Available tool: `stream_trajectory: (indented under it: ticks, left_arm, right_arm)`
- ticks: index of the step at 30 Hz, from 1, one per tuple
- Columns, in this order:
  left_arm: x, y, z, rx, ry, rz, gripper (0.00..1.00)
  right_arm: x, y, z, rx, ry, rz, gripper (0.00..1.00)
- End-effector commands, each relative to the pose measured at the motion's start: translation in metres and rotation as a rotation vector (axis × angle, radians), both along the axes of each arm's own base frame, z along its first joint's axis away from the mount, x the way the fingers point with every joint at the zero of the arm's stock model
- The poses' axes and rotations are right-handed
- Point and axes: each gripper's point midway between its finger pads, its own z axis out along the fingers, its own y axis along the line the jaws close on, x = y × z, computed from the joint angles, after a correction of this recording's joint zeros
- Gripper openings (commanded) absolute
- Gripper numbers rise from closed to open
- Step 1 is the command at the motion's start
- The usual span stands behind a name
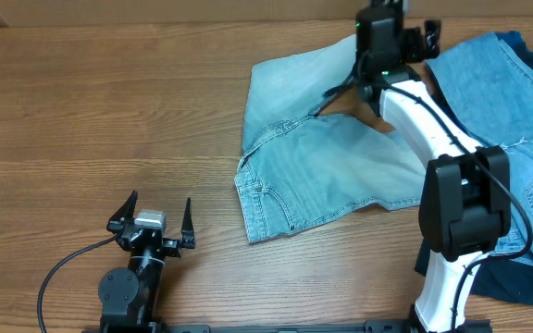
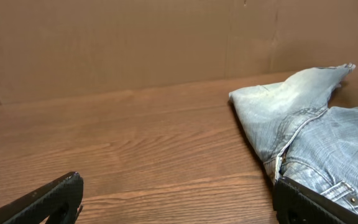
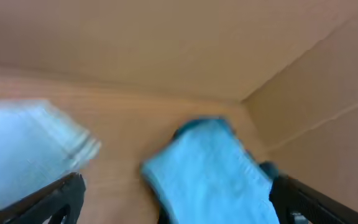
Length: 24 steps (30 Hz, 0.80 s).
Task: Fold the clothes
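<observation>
Pale, faded light-blue denim shorts (image 1: pixel 327 162) lie spread on the brown wooden counter (image 1: pixel 109 102), right of its middle. One leg reaches toward the far edge, and a wedge of bare wood shows between the two legs. Just beside them on the right lies a medium-blue denim garment with a frayed edge (image 1: pixel 498 88). A dark navy cloth (image 1: pixel 512 282) shows from under it at the near right. A plain brown cardboard wall (image 2: pixel 135 43) stands behind the counter.

The left gripper (image 1: pixel 159 208) sits low at the near left, well apart from the shorts. Its black fingers (image 1: pixel 189 215) are spread wide and empty over bare wood.

The white right arm (image 1: pixel 419 116) stretches across the shorts to the far edge. The right gripper (image 3: pixel 176 185) hovers there in a blurred wrist view, its fingers (image 3: pixel 73 193) released and wide apart. They clamp nothing, and blue cloth lies beneath them.
</observation>
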Motion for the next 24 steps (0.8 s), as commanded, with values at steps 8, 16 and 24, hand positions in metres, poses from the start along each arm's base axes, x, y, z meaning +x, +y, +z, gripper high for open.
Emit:
stream_trajectory:
  ticks: [8,16,24]
  left_arm:
    - [0.0,0.003,-0.002,-0.012,0.003,0.013,1.0]
    - [0.0,0.003,-0.002,-0.012,0.004,0.013,1.0]
    - [0.0,0.003,0.0,-0.008,-0.005,0.013,1.0]
  right_arm:
    - [-0.087,0.172,-0.018,0.924,0.388,0.52,1.0]
    - [-0.174,0.239,-0.003,1.009,0.647,0.695,1.0]
    - [-0.207,0.182,0.066,0.993,0.539,0.625,1.0]
